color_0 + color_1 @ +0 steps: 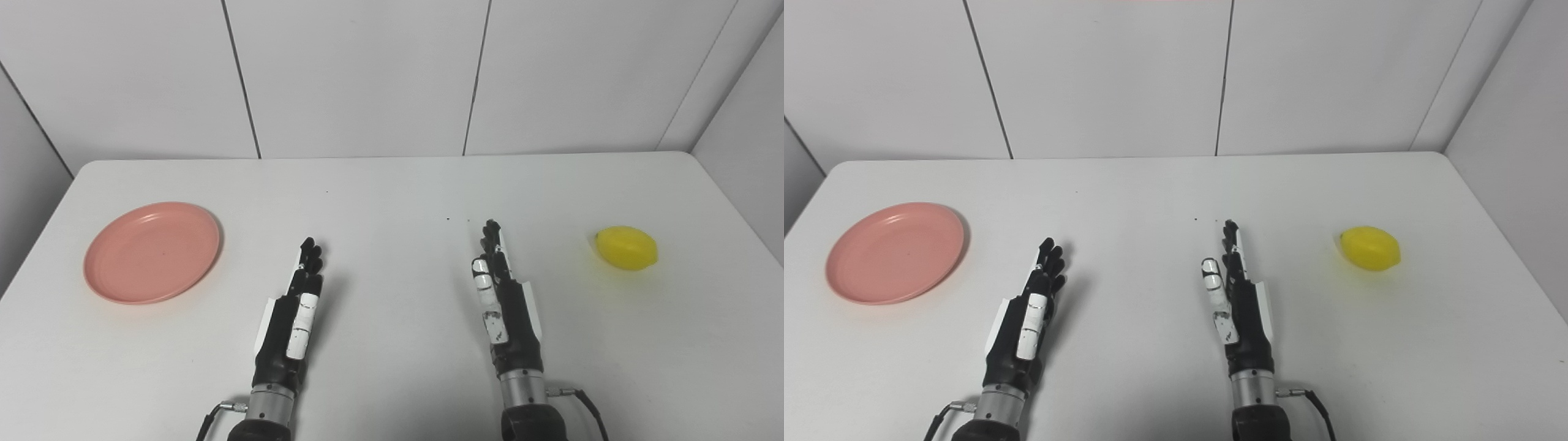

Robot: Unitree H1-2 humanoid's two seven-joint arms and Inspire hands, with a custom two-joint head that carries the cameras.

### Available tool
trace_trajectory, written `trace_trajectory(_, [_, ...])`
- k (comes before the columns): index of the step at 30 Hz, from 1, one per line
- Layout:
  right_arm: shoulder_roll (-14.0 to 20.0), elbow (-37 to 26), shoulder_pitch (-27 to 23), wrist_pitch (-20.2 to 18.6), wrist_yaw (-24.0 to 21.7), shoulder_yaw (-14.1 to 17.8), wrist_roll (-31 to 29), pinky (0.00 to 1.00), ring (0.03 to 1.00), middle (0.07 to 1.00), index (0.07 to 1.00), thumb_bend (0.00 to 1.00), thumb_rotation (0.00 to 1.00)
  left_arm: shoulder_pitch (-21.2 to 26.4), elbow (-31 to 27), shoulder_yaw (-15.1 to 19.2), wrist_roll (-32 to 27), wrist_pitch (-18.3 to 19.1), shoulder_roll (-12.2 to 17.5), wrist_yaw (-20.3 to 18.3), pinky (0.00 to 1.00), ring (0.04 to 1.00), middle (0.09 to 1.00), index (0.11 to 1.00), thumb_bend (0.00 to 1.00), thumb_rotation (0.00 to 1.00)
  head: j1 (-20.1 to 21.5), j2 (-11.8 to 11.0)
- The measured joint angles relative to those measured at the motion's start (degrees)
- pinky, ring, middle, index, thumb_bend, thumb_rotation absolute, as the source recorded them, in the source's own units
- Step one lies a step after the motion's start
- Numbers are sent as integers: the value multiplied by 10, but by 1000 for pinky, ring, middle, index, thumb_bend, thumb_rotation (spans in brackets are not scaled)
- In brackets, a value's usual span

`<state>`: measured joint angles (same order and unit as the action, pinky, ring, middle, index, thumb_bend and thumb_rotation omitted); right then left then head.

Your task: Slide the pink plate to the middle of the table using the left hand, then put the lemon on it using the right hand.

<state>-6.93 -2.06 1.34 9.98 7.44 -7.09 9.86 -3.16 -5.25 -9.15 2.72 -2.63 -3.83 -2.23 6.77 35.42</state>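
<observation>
A round pink plate (pixel 152 252) lies flat near the table's left edge, with nothing on it. A yellow lemon (pixel 626 248) rests on the table at the far right. My left hand (pixel 293 312) is open, fingers stretched forward, low over the table to the right of the plate and well apart from it. My right hand (pixel 505 300) is open too, fingers straight, left of the lemon with a wide gap between them. Neither hand holds anything.
The white table (pixel 392 202) reaches back to a white panelled wall (pixel 367 73). A side wall stands past the table's right edge, well apart from the lemon. Between the two hands lies bare tabletop with a few tiny dark specks (pixel 449 218).
</observation>
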Motion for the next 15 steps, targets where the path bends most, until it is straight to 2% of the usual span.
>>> trace_trajectory(3, [3,-1,1,0,0,0,1,1000,1000,1000,1000,587,1000,-1,-1,1,-14,6,-2,-4,1000,1000,1000,1000,700,1000,-67,-17])
trace_trajectory(6, [7,-3,3,0,-5,0,-12,1000,1000,1000,1000,541,1000,-3,3,-6,12,-19,-4,5,1000,1000,1000,1000,722,1000,-90,-25])
trace_trajectory(10, [17,-2,4,24,-20,-1,-29,1000,1000,1000,1000,591,1000,-6,5,-13,31,-37,-11,13,1000,1000,1000,1000,721,1000,-120,-35])
trace_trajectory(13, [22,-2,3,26,-24,1,-40,1000,1000,1000,997,646,1000,-8,3,-12,32,-43,-16,15,1000,1000,1000,1000,724,1000,-153,-43])
trace_trajectory(14, [23,-3,3,26,-26,1,-42,1000,1000,1000,998,631,1000,-9,1,-11,30,-43,-17,15,1000,1000,1000,1000,725,1000,-153,-43])
trace_trajectory(15, [25,-3,3,25,-29,2,-44,1000,1000,1000,999,622,1000,-9,0,-11,28,-43,-17,15,1000,1000,1000,1000,726,1000,-174,-50])
